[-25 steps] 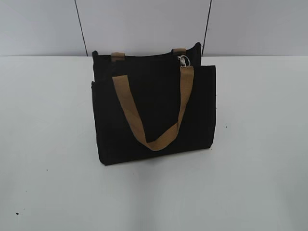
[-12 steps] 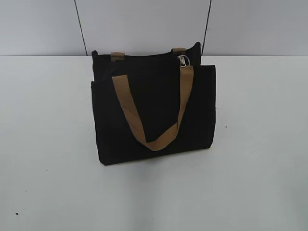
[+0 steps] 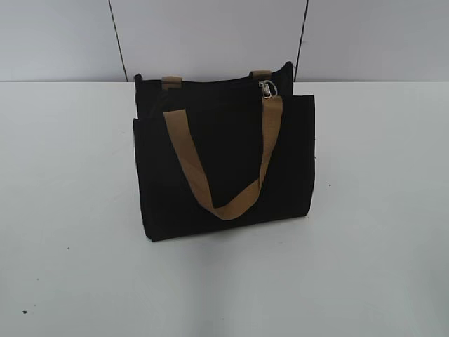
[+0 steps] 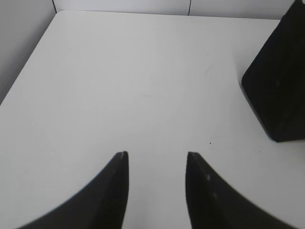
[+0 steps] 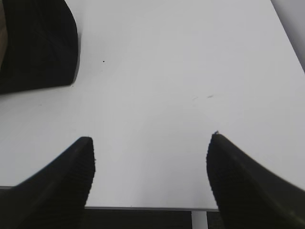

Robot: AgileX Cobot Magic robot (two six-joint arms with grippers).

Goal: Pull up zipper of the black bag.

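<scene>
The black bag point(image 3: 224, 158) stands upright on the white table point(image 3: 70, 210), its flat front panel facing me. One tan strap point(image 3: 184, 165) hangs in a loop down the front. The zipper runs along the top edge, with its silver ring pull point(image 3: 267, 88) near the right end. Neither gripper shows in the exterior view. My left gripper point(image 4: 156, 155) is open and empty over bare table, the bag's corner point(image 4: 279, 81) at its far right. My right gripper point(image 5: 151, 139) is open wide and empty near the table's front edge, the bag's corner point(image 5: 38, 45) at its upper left.
A pale wall point(image 3: 210, 35) with two dark vertical seams stands behind the table. The table's front edge point(image 5: 143, 208) shows just below my right gripper. The table's left edge and a wall point(image 4: 24, 28) show in the left wrist view.
</scene>
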